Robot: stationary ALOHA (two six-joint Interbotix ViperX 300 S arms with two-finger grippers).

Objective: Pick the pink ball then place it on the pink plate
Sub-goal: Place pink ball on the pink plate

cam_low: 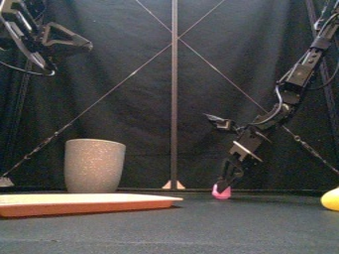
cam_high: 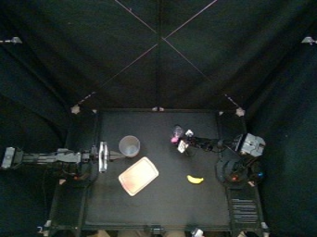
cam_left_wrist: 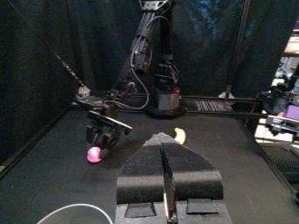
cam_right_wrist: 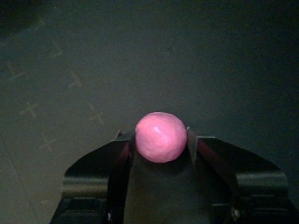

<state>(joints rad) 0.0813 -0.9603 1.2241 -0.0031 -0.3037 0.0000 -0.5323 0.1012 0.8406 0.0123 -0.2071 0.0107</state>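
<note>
Pink ball, smooth and round, clasped by right gripper, left gripper clenched empty.

Cup: we see a tall grey speckled cup standing upright toward the back left of the counter | Toy: we note a small yellow toy lying right of centre, well apart from the cup | Front view: we catch only the toy's rounded end at the right edge.

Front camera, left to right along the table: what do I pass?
Grey speckled cup → pink ball, held in the right gripper → yellow toy at the right edge. Pink tray omitted: it overlaps the cup.
</note>
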